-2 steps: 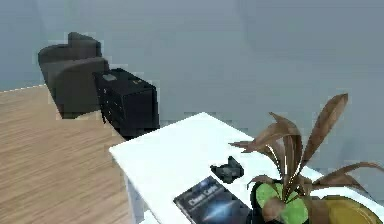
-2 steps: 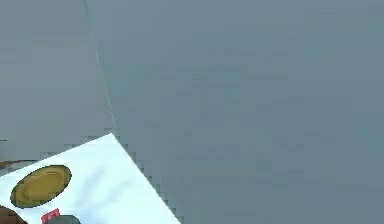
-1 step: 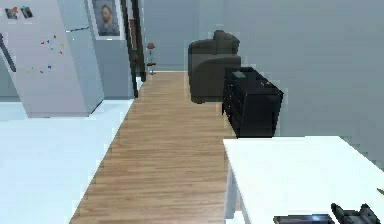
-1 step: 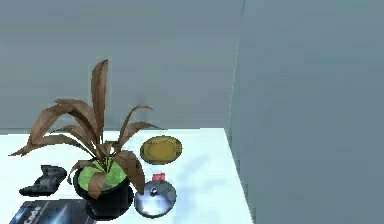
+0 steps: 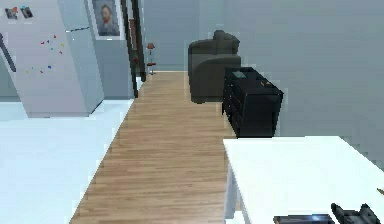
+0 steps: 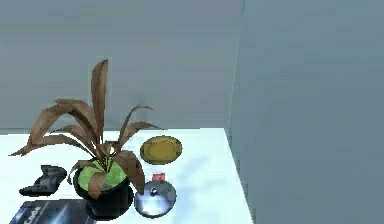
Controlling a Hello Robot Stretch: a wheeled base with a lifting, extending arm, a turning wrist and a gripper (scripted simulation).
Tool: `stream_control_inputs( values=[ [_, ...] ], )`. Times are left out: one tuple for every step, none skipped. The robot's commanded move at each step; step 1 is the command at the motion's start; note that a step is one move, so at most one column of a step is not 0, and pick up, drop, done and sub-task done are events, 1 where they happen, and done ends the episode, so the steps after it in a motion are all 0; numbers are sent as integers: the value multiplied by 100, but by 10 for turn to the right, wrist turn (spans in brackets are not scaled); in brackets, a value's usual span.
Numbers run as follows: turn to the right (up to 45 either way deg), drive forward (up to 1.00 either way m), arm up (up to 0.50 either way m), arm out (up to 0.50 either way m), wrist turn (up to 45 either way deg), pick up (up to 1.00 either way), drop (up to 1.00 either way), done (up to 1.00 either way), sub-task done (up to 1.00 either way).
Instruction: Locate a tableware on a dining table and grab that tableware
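We see a round, flat golden-brown plate [image 6: 160, 150] lying on the white surface [image 6: 215, 172], just beside a brown-leaved plant in a black pot [image 6: 102, 178], with a silvery round lid [image 6: 155, 201] close by. We cannot tell how the jaws stand.

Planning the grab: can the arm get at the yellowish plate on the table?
Probably yes: the plate lies uncovered on the white table; the plant and silver lid sit beside it.

Golden plate [image 6: 160, 150], white table [image 6: 218, 172]
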Motion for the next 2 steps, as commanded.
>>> stream_control_inputs(
  values=[
    [0, 0, 34, 0, 0, 0, 0, 0, 0],
    [0, 0, 0, 38, 0, 0, 0, 0, 0]
  ],
)
